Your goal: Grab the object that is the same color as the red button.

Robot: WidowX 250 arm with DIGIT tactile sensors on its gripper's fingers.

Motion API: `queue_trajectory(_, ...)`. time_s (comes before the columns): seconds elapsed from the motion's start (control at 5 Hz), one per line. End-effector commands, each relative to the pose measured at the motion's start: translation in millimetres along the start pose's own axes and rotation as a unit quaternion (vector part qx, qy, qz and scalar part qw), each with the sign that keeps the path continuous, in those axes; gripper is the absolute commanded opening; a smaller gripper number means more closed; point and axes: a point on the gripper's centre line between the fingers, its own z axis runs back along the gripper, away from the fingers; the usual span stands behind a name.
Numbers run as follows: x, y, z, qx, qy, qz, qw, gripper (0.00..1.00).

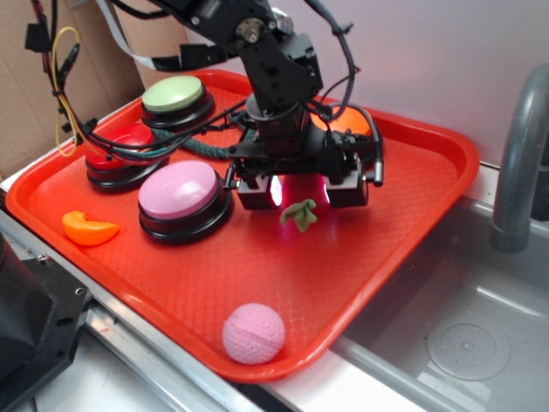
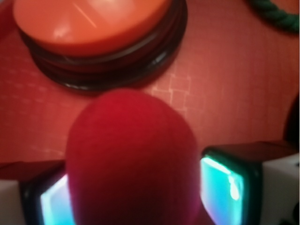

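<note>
Red plush ball (image 2: 133, 159) sits clamped between the gripper (image 1: 300, 193) pads, green stem (image 1: 300, 213) poking out, near orange button (image 2: 91, 23) on tray (image 1: 412, 223).

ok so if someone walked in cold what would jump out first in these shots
The black arm's pincer at the centre of the red tray, closed on the red plush ball, whose green stem pokes out below. The wrist view shows that ball filling the gap between the glowing pads. Next come the big dome buttons: green, red and pink at left, orange behind the pincer.
</note>
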Motion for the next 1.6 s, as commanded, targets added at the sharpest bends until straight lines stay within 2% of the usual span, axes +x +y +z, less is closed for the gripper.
queue_trajectory(0.0,18,-5,25,-0.02,-0.014,-0.04,0.999,0.0)
queue_trajectory(0.2,25,-10,46,-0.04,-0.011,-0.111,0.993,0.0)
queue_trajectory(0.4,32,-13,70,-0.081,0.017,-0.178,0.981,0.0)
queue_trajectory(0.8,33,-4,129,-0.14,0.012,-0.281,0.949,0.0)
queue_trajectory(1.0,31,9,153,-0.164,-0.006,-0.303,0.939,0.0)
queue_trajectory(1.2,26,26,174,-0.147,-0.018,-0.289,0.946,0.0)
queue_trajectory(1.4,17,41,185,-0.115,-0.044,-0.247,0.961,0.0)
